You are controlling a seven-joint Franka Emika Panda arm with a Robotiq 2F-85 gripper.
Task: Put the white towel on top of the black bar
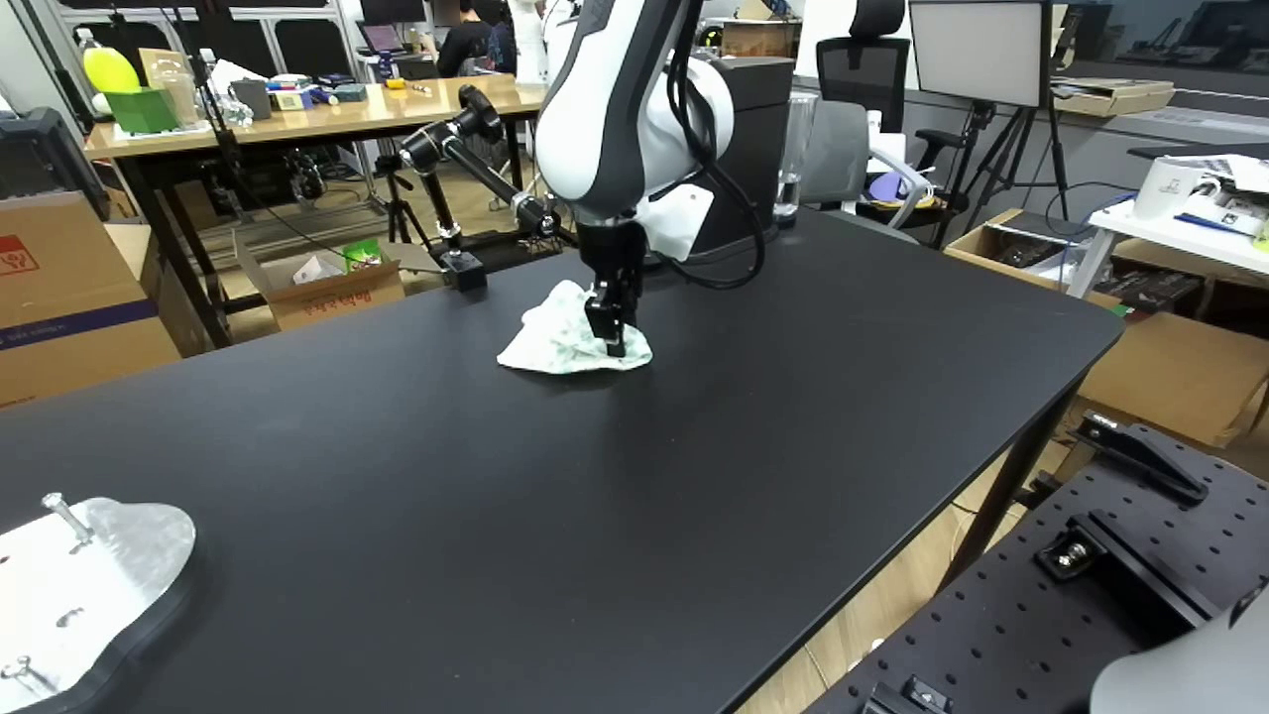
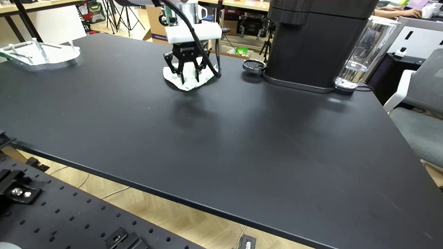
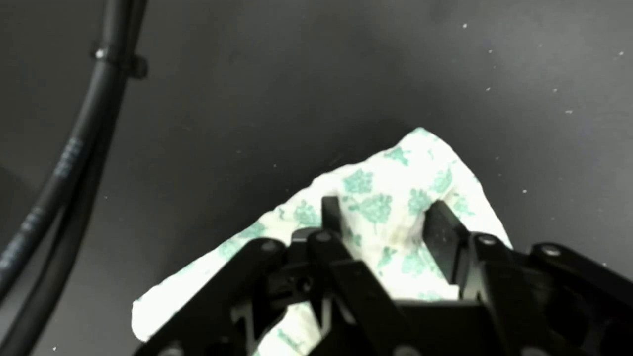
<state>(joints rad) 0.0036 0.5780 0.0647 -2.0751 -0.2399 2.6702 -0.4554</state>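
The white towel with green leaf prints lies crumpled on the black table. It shows in both exterior views [image 1: 540,342] [image 2: 189,85] and in the wrist view [image 3: 415,163]. My gripper [image 1: 613,347] points down at the towel. Its two fingers stand apart in an exterior view [image 2: 190,79], with their tips at the cloth. In the wrist view the gripper [image 3: 383,213] is open, with a raised fold of towel between the fingers. The fingers hide part of the towel. I cannot tell which thing is the black bar.
A tall black machine [image 2: 311,52] stands beside the arm, with a clear cylinder [image 2: 363,52] and a round grille tray [image 2: 253,65]. A metal plate with upright bolts [image 1: 129,555] lies on the table [image 1: 446,476]. A black perforated board [image 1: 991,635] adjoins the table. Cables [image 3: 89,128] hang by the wrist.
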